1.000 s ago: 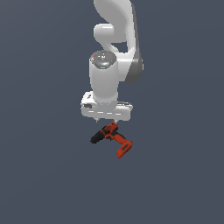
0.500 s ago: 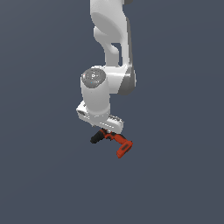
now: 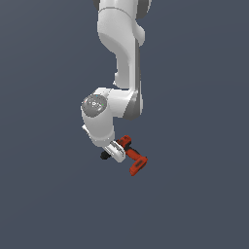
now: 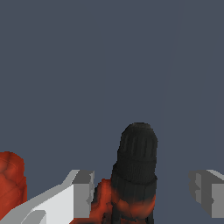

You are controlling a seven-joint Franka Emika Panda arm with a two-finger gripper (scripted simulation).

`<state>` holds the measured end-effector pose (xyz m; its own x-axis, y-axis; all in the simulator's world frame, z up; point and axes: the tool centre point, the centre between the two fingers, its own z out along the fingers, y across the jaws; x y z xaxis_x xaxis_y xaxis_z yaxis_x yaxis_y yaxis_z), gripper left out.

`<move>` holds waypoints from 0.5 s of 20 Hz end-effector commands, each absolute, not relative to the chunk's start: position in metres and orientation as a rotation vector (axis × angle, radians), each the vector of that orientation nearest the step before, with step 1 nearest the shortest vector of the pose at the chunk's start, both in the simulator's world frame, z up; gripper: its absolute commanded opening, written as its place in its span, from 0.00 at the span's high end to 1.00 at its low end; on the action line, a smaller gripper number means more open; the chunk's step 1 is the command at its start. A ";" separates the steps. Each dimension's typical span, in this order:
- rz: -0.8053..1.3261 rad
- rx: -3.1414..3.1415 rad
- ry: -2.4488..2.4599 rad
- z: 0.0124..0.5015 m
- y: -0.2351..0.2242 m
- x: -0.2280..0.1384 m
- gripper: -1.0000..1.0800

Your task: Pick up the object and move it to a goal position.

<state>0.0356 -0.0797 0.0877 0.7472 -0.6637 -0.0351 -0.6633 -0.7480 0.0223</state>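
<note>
The object is a small red-orange drill [image 3: 133, 158] lying on the grey floor. Its black nose [image 4: 138, 159] points toward the exterior view's left and its boxy red battery base [image 3: 138, 166] lies toward the right. My gripper [image 3: 115, 151] is down at the drill's body, tilted, and straddles it. In the wrist view the gripper [image 4: 144, 194] is open. One finger [image 4: 81, 192] sits against the drill's red body. The other finger [image 4: 208, 192] stands well apart from the nose. Part of the red body [image 4: 11, 179] shows beside the near finger.
The white arm [image 3: 121, 58] rises above the drill and leans over it. Plain dark grey floor [image 3: 194, 194] surrounds the drill on all sides, with no other objects in view.
The arm has bent lower and turned, bringing the hand from above the drill down around its body. The drill has stayed where it was.
</note>
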 end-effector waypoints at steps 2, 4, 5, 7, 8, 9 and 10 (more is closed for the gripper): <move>-0.073 2.876 -1.228 0.076 -0.087 0.038 0.19; -0.076 2.853 -1.276 0.070 -0.090 0.038 0.19; -0.078 2.842 -1.296 0.068 -0.092 0.039 0.19; -0.080 2.825 -1.329 0.065 -0.094 0.039 0.19; -0.081 2.818 -1.342 0.063 -0.095 0.039 0.19; -0.082 2.812 -1.353 0.062 -0.096 0.039 0.19; -0.083 2.808 -1.361 0.061 -0.096 0.039 0.19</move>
<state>0.0389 -0.0953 0.0627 0.6288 -0.7766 -0.0391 -0.7755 -0.6300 0.0403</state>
